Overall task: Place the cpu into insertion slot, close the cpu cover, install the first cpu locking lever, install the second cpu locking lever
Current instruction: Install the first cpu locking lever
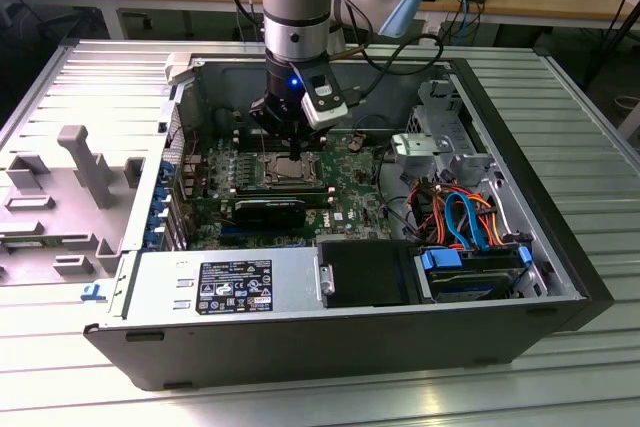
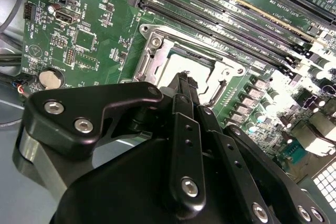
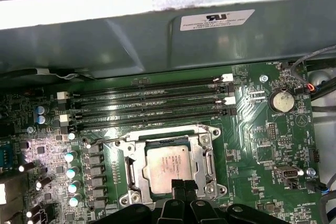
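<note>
The cpu [image 3: 169, 162] lies flat in the insertion slot [image 1: 283, 173], its dull silver top facing up. The cpu cover [image 3: 208, 164], a silver frame with a square window, lies down around it. In the second wrist view the cpu [image 2: 181, 60] and the cpu cover [image 2: 153, 43] sit just beyond my fingertips. My gripper [image 3: 181, 187] hangs low over one edge of the cover, its two black fingers pressed together and shut with nothing between them. In the exterior view my gripper [image 1: 291, 147] stands upright inside the open computer case, directly above the slot.
Long black memory slots [image 3: 152, 100] run beside the socket, toward the grey case wall [image 3: 157, 45]. A coin battery [image 3: 280, 100] sits on the green board. A black fan shroud [image 1: 268, 210], the power supply [image 1: 225, 287] and coloured cables [image 1: 460, 212] crowd the case.
</note>
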Tool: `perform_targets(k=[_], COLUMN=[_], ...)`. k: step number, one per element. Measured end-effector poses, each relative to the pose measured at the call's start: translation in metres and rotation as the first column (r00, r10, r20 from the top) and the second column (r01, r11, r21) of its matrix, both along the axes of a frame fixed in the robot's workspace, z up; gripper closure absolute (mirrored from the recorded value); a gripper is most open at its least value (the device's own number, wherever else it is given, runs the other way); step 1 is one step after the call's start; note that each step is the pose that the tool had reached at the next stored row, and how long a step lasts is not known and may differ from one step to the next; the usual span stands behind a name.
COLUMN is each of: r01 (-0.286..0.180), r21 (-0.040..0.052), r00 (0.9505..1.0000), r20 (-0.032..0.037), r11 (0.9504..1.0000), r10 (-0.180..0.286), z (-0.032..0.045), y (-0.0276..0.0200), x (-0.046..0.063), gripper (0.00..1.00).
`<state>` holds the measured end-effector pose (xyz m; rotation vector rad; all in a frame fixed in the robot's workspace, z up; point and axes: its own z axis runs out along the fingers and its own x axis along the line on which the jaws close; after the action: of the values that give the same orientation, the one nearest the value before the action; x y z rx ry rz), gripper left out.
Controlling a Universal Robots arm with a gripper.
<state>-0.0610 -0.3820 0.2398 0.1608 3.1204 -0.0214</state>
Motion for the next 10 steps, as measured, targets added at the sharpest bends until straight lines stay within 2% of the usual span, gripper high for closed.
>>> perform_targets(k=[10], r01=[-0.039], r21=[0.0], r00=[0.9992], r20=[0.0], r11=[0.9992], r10=[0.039], z=[0.0], y=[0.0], x=[0.0], gripper=[0.89])
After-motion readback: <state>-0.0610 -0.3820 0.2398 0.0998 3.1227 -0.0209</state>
